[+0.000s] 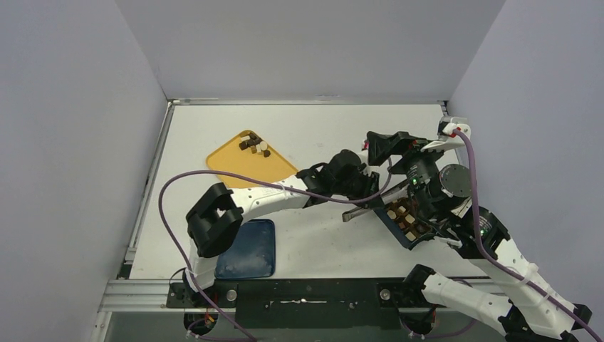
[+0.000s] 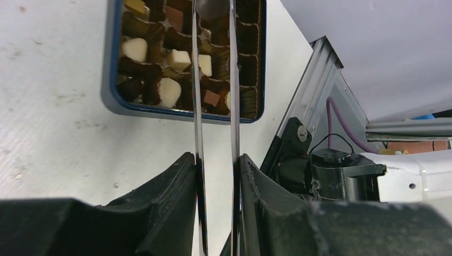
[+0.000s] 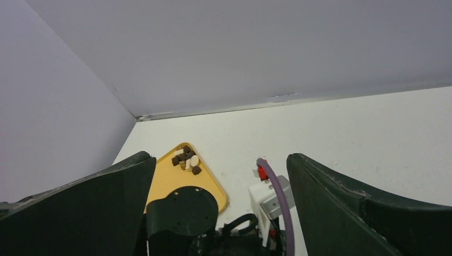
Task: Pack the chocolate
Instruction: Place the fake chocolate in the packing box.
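Observation:
Loose chocolate [image 1: 253,144] in dark, tan and cream pieces lies piled at the far corner of a yellow tray [image 1: 238,165]; the right wrist view shows the same chocolate [image 3: 186,160] on the tray [image 3: 166,184]. More chocolate [image 2: 170,58] fills a blue box [image 2: 109,80], which sits at centre right [image 1: 390,226]. My left gripper [image 2: 216,160] is shut on long metal tongs [image 2: 198,106], whose blades reach over the box. Their tips run off the top of the left wrist view, so any piece held there is hidden. My right gripper [image 3: 218,156] hangs open above the table, holding nothing.
A dark blue lid [image 1: 246,249] lies near the front edge by the left arm's base. A purple cable [image 1: 214,178] loops over the left arm. The right arm's body [image 1: 463,214] crowds the box's right side. Walls enclose the table on three sides.

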You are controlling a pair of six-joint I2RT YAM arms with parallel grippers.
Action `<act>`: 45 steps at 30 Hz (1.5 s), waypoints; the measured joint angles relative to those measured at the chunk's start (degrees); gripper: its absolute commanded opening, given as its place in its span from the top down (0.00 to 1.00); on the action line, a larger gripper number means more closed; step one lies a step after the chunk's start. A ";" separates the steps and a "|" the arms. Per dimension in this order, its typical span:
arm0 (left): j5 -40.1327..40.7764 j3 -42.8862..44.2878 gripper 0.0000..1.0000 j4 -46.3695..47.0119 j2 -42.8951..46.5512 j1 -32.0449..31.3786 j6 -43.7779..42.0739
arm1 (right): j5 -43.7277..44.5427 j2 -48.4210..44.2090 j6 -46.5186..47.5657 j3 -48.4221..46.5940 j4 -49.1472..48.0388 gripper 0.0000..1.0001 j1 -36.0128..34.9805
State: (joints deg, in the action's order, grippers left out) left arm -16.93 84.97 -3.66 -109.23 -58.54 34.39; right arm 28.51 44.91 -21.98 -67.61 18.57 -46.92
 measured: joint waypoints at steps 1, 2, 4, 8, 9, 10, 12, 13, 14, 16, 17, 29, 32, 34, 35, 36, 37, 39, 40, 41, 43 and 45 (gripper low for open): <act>-0.28 0.72 0.75 0.04 -1.18 -0.63 -0.02 | 0.04 -0.09 0.02 0.00 0.04 0.00 0.00; -0.52 1.49 0.75 0.02 -2.25 -1.20 -0.04 | 0.13 -0.09 0.02 0.00 0.13 0.00 0.00; -0.85 3.08 0.75 0.02 -4.09 -2.21 -0.17 | 0.44 -0.11 0.02 0.00 0.57 0.00 0.00; -1.09 5.31 0.75 -0.13 -6.27 -3.58 -0.63 | 1.27 -0.74 -0.04 0.00 1.60 0.00 0.00; -1.11 5.99 0.75 -0.48 -6.78 -3.76 -0.79 | 1.33 -0.87 -0.04 0.00 1.73 0.00 0.00; -1.07 6.73 0.74 -0.79 -7.26 -3.96 -1.01 | 1.51 -0.98 -0.04 0.00 1.75 0.00 0.00; -0.87 9.16 0.74 -2.05 -8.85 -4.33 -1.70 | 1.68 -1.20 -0.04 0.00 1.75 0.00 0.00; -0.70 10.34 0.74 -2.60 -9.66 -4.46 -2.10 | 1.75 -1.22 -0.02 0.00 1.73 0.00 0.00; -0.50 11.32 0.74 -3.08 -10.34 -4.57 -2.34 | 1.77 -1.27 0.00 0.00 1.75 0.00 0.00; -0.28 12.85 0.73 -4.17 -11.54 -4.87 -2.78 | 1.84 -1.25 0.04 0.00 1.77 0.00 0.00; -0.11 13.35 0.72 -4.63 -11.96 -4.94 -3.06 | 1.86 -1.25 0.13 0.00 1.84 0.00 0.00; 2.27 16.50 0.65 -10.97 -14.73 -6.45 -5.44 | 2.80 -1.92 0.13 0.00 2.56 0.00 0.00; 2.75 18.10 0.65 -11.67 -15.32 -6.67 -6.05 | 2.80 -2.05 0.13 0.00 2.56 0.00 0.00; 2.97 18.62 0.65 -11.76 -15.52 -6.67 -6.36 | 2.80 -2.16 0.11 0.00 2.60 0.00 0.00; 3.06 18.82 0.65 -12.11 -15.52 -6.71 -6.47 | 2.80 -2.21 0.11 0.00 2.62 0.00 0.00; 3.15 19.02 0.65 -12.46 -15.52 -6.73 -6.58 | 2.80 -2.27 0.11 0.00 2.62 0.00 0.00; 3.26 19.28 0.64 -12.87 -15.52 -6.73 -6.64 | 2.82 -2.34 0.11 0.00 2.62 0.00 0.00; 3.43 19.80 0.64 -13.40 -15.52 -6.73 -6.86 | 2.86 -2.45 0.04 0.00 2.64 0.00 0.00; 3.54 20.00 0.63 -13.60 -15.52 -6.73 -6.99 | 2.86 -2.47 -0.07 0.00 2.64 0.00 0.00; 3.65 20.22 0.62 -13.84 -15.52 -6.73 -7.15 | 2.86 -2.49 -0.11 0.00 2.67 0.00 0.00; 3.89 20.46 0.62 -14.03 -15.52 -6.73 -7.50 | 2.86 -2.51 -0.15 0.00 2.67 0.00 0.00; 4.17 20.63 0.62 -14.34 -15.52 -6.71 -7.69 | 2.86 -2.54 -0.31 0.00 2.67 0.00 0.00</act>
State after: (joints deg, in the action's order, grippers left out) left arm -12.75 105.60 -18.00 -124.75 -65.25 26.70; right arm 31.38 42.37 -22.28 -67.61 21.23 -46.92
